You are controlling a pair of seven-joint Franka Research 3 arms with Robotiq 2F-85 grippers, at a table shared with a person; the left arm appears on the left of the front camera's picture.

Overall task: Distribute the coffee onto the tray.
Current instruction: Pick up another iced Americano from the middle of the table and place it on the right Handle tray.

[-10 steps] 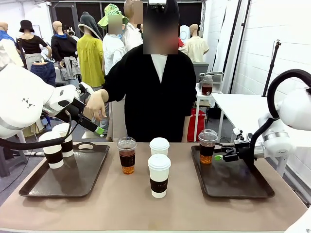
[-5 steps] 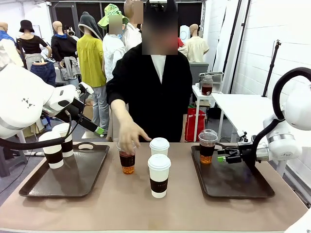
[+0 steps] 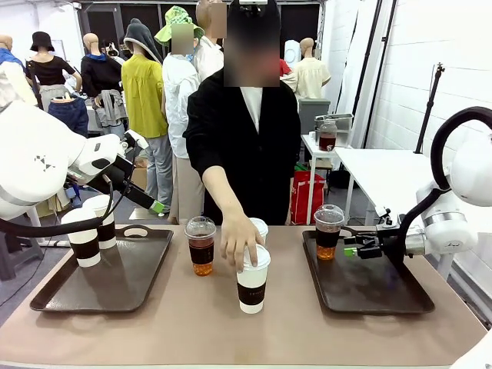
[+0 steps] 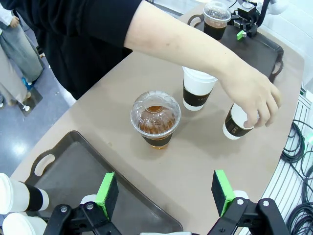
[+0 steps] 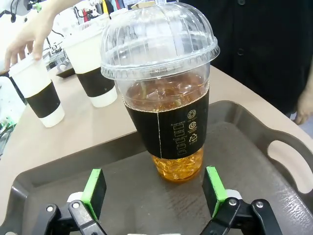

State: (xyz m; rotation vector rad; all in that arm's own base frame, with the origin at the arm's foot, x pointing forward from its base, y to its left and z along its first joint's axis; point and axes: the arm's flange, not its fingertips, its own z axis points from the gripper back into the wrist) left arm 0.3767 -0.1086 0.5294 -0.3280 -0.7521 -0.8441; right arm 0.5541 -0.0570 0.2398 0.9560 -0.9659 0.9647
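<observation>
Distribution in progress, seemingly half done. The right gripper (image 5: pixel 154 190) has its jaws spread and empty. A dome-lidded iced coffee (image 5: pixel 164 112) stands upright just ahead of the green pads, in line with the gap between them and touching neither, on the right tray (image 5: pixel 234 147). The left gripper (image 4: pixel 165 192), jaws likewise spread and holding nothing, hangs over the edge of the left tray (image 4: pixel 68 169), where two paper cups (image 3: pixel 83 244) stand off to one side of the jaws. A second iced coffee (image 4: pixel 155 120) sits on the bare table (image 4: pixel 195 161) straight ahead of the gap. Beyond it stand a free paper cup (image 4: pixel 198 90) and a hand-covered paper cup (image 4: pixel 238 125), the latter gripped at its lid by the person's hand (image 4: pixel 254 95). Three cups thus appear placed, and three are left on the table. The next move probably calls for drawing the right jaws straight back from the cup without brushing it, then reaching for a centre cup once the hand is clear. Iced cups are clear, glossy, thin plastic, tapered, with a dark printed band, and are likely to flex under a hard squeeze. Paper cups are matte white and tapered, with flat lids and dark brown sleeves. Trays are dark brown and rimmed, with cut-out handles.
</observation>
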